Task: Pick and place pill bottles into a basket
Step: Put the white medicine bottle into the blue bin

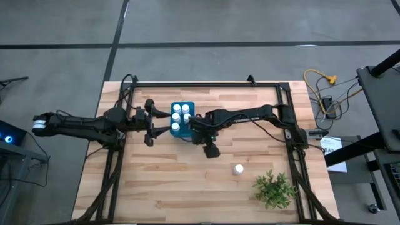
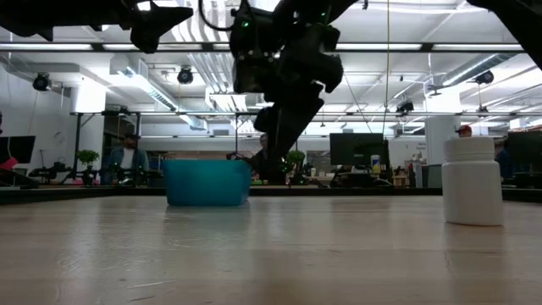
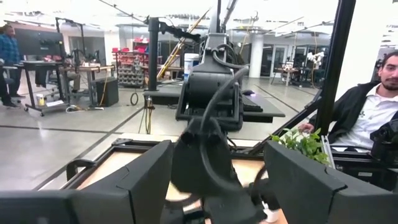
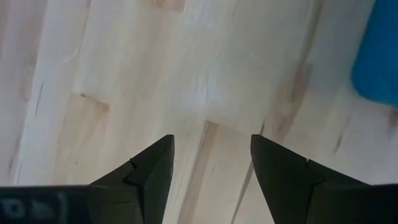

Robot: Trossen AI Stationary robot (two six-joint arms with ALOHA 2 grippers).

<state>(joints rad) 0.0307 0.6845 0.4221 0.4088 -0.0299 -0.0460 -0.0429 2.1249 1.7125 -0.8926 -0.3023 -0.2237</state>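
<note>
The blue basket (image 1: 182, 119) stands on the table's far half and holds several white pill bottles (image 1: 182, 112), upright, caps up. It also shows in the low view (image 2: 207, 183). One more white bottle (image 1: 238, 169) stands upright on the table nearer the front right, also seen in the low view (image 2: 472, 182). My right gripper (image 4: 211, 140) is open and empty, pointing down over bare wood just beside the basket's right side (image 4: 379, 56). My left gripper (image 3: 217, 149) is open and empty, held level at the basket's left side (image 1: 164, 120), above the table.
A green leafy plant (image 1: 275, 189) stands at the front right corner. A black frame (image 1: 206, 84) runs round the table. The right arm (image 3: 208, 99) shows in the middle of the left wrist view. People sit and stand in the room beyond the table.
</note>
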